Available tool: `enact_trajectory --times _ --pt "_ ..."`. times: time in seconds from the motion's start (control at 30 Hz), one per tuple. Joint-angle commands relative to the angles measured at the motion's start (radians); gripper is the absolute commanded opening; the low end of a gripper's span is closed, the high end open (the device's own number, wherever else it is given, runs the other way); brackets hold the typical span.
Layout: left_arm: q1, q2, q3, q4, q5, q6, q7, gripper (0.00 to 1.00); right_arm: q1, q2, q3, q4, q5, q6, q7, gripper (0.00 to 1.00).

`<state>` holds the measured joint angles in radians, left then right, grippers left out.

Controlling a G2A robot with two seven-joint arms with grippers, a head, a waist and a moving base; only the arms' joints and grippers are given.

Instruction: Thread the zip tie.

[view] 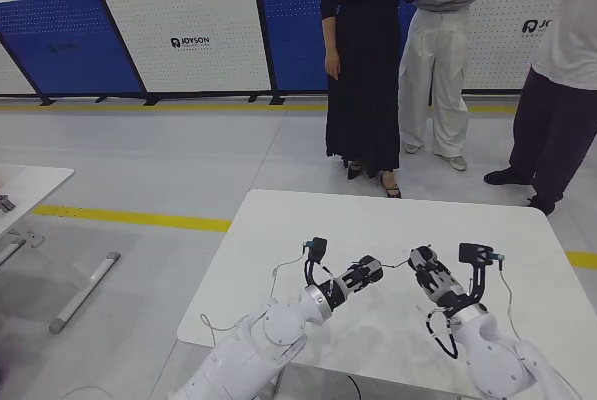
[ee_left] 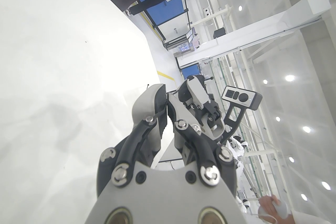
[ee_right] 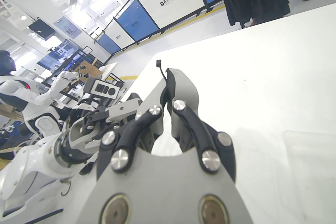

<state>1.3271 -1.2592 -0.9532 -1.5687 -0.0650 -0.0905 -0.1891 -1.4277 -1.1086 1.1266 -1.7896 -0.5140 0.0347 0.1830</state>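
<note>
A thin black zip tie (view: 393, 264) spans the short gap between my two grippers, well above the white table (view: 398, 215). My left gripper (view: 375, 268) is shut on one end, and a fine tail of the zip tie (ee_left: 148, 86) sticks out past its fingertips (ee_left: 160, 93). My right gripper (view: 416, 260) is shut on the other end, and the square head of the zip tie (ee_right: 158, 63) pokes out beyond its fingertips (ee_right: 181, 83). The grippers face each other, nearly tip to tip; the left gripper (ee_left: 166, 95) and the right gripper (ee_right: 167, 78) each have the other arm just ahead.
The table's far edge (view: 378, 195) has people standing behind it on the floor. A second white table (view: 18, 190) stands far to the left. Bare tabletop (ee_right: 262, 78) lies ahead of and beside both grippers.
</note>
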Motion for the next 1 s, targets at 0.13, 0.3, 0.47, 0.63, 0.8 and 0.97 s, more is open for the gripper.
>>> enact_trajectory --times 0.13,0.3,0.47,0.63,0.8,0.97 --pt "0.0 0.0 0.0 0.0 0.0 0.0 0.0 0.0 0.008 -0.007 -0.005 0.008 -0.013 0.008 0.004 0.0" --pt "0.0 0.0 0.0 0.0 0.0 0.0 0.0 0.0 0.014 -0.013 -0.011 0.015 -0.023 0.012 0.012 0.0" --pt "0.0 0.0 0.0 0.0 0.0 0.0 0.0 0.0 0.012 -0.017 -0.011 0.012 -0.028 0.011 0.013 0.0" --pt "0.0 0.0 0.0 0.0 0.0 0.0 0.0 0.0 0.0 -0.02 -0.002 0.0 -0.033 0.008 0.001 0.0" --pt "0.0 0.0 0.0 0.0 0.0 0.0 0.0 0.0 -0.01 -0.023 0.008 -0.008 -0.04 0.009 0.0 0.0" --pt "0.0 0.0 0.0 0.0 0.0 0.0 0.0 0.0 -0.011 -0.027 0.01 -0.007 -0.047 0.012 0.006 0.0"
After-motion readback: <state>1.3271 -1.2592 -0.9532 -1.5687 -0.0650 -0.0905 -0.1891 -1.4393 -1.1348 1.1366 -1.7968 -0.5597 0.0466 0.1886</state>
